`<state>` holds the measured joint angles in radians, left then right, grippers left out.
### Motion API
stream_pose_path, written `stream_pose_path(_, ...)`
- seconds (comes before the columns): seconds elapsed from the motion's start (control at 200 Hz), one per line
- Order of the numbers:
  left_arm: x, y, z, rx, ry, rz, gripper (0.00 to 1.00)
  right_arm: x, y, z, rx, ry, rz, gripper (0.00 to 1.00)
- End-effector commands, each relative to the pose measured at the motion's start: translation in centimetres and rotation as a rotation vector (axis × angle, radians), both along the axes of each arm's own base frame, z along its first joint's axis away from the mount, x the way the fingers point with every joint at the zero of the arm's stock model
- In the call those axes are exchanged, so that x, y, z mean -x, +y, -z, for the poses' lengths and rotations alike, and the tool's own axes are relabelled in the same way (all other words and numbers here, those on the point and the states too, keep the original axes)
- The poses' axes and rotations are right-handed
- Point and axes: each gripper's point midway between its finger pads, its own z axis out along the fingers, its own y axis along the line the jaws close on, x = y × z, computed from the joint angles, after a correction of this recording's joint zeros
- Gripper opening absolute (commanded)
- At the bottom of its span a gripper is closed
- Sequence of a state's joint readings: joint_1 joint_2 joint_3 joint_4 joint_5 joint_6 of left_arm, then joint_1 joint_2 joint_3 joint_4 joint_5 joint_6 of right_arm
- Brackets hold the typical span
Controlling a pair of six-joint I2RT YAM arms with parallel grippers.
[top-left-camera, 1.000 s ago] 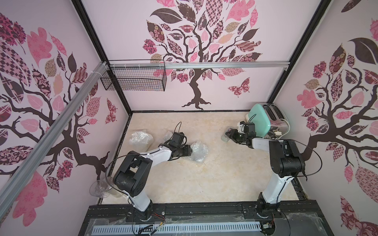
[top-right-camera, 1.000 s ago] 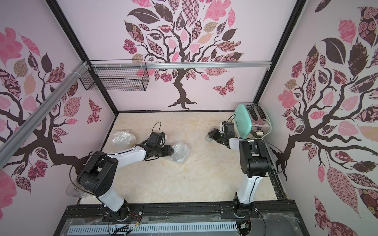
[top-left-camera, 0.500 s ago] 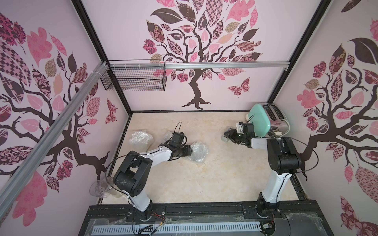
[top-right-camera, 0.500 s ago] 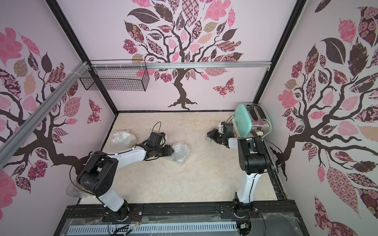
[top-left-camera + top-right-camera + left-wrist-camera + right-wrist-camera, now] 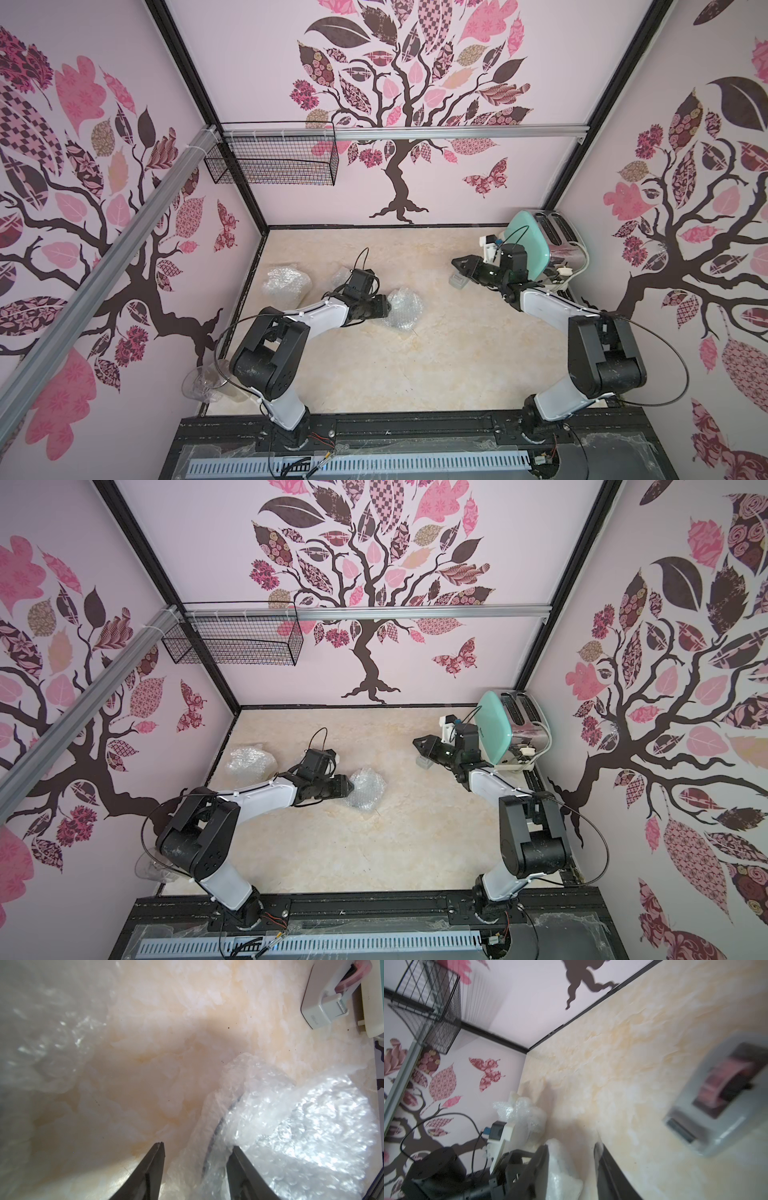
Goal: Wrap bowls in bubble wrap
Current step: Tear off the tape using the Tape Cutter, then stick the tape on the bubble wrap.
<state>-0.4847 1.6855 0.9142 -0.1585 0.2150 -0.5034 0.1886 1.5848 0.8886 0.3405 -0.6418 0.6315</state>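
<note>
Both arms share one build: black, boxy joint housings, scuffed with dust, linked by smooth white shells. The left arm has a black camera block at its wrist with a thin black cable arching over it. The right arm has a white printed mount there, and a long black cable loops wide beside it. The left gripper and right gripper each end in two dark, tapering fingers. Thin red wires show at the left base.

Glossy, crinkled plastic bubble wrap; matt marbled table; shiny metal toaster.
</note>
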Motion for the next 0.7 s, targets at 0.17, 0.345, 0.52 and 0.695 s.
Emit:
stream_pose_path(0.17,0.2,0.4,-0.1,0.009,-0.008,0.005,0.52,6.3,8.7,2.0,0.015,0.0,-0.343,0.4)
stream_pose_path(0.345,0.2,0.2,-0.2,0.023,-0.008,0.009,0.52,8.1,12.3,3.6,0.029,0.009,-0.465,0.39)
stream_pose_path(0.52,0.2,0.3,-0.2,0.027,-0.007,0.006,0.52,7.9,14.2,4.6,0.034,0.027,-0.52,0.38)
stream_pose_path(0.695,0.3,0.4,-0.2,0.031,-0.004,0.005,0.52,7.0,15.1,5.6,0.036,0.043,-0.533,0.37)
